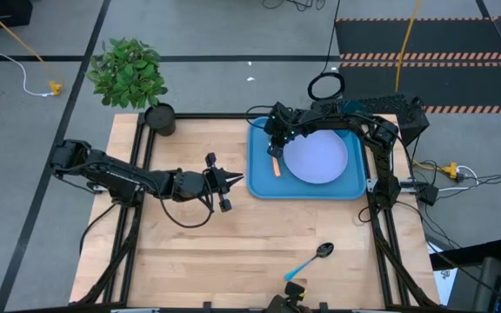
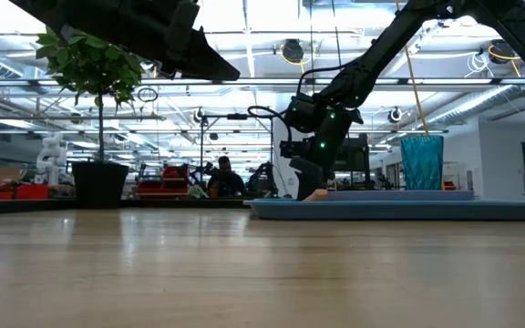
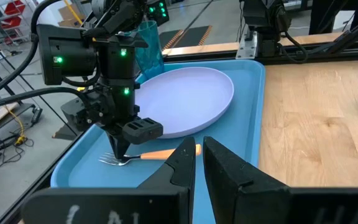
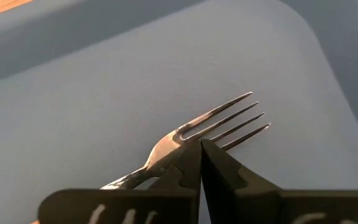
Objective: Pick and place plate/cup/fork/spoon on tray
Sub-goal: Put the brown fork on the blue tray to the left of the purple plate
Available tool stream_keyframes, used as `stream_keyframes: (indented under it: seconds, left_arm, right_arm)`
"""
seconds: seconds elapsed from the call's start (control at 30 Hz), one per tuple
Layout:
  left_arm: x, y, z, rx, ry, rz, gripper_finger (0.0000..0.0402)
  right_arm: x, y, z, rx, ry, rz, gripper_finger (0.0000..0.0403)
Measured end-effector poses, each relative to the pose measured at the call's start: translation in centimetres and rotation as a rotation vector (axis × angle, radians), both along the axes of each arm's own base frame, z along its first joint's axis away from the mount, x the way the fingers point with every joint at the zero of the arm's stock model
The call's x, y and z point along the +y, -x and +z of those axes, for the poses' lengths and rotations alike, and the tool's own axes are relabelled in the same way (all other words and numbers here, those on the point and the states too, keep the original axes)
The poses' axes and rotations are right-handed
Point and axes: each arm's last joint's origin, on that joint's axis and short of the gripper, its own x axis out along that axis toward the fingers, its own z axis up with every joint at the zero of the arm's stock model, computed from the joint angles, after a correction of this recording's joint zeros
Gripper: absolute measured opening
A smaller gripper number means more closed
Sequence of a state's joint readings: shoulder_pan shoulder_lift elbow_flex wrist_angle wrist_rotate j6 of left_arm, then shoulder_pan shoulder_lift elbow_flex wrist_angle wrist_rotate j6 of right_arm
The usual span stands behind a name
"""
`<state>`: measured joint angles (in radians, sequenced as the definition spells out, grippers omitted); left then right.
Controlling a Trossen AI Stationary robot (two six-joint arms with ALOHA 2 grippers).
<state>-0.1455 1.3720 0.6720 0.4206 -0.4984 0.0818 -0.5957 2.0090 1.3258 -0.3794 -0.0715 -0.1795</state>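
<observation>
The blue tray [image 1: 263, 187] lies at the table's right. The lavender plate [image 1: 316, 156] rests flat on it. The teal cup [image 3: 149, 43] stands behind the plate and is hidden under my right arm in the high view. The orange-handled fork [image 1: 277, 165] lies along the tray's left side, handle toward the near edge. My right gripper [image 1: 275, 148] points down on it, shut. The blue-handled spoon [image 1: 313, 259] lies on the wood near the front edge. My left gripper [image 1: 237, 181] is shut and empty, above the table left of the tray. My right gripper comes from above, pointing down, with its fingertips [image 4: 191, 155] on the fork's metal head where the tines join [image 4: 182, 134]. The fingers are nearly together there, and they hide the exact spot. The fork lies about level, at or just above the tray floor [image 3: 160, 154].
A green plant in a black pot [image 1: 159, 117] stands at the table's far left corner. Bare wood stretches between the tray and the spoon. The tray has a raised rim [image 2: 408, 210]. People and equipment show in the room beyond.
</observation>
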Motion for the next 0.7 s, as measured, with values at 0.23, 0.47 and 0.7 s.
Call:
stream_keyframes:
  seconds: [0.23, 0.47, 0.7]
  left_arm:
    - [0.00, 0.00, 0.00, 0.001, -0.002, -0.001, 0.0035]
    - [0.00, 0.01, -0.02, 0.003, -0.002, -0.001, 0.0035]
    - [0.00, 0.01, -0.05, 0.006, -0.002, -0.001, 0.0035]
  right_arm:
    - [0.01, 0.02, 0.04, -0.003, -0.004, -0.010, 0.0004]
    - [0.14, 0.10, 0.42, -0.007, -0.003, -0.009, 0.0004]
    - [0.17, 0.13, 0.63, -0.011, 0.000, -0.009, 0.0004]
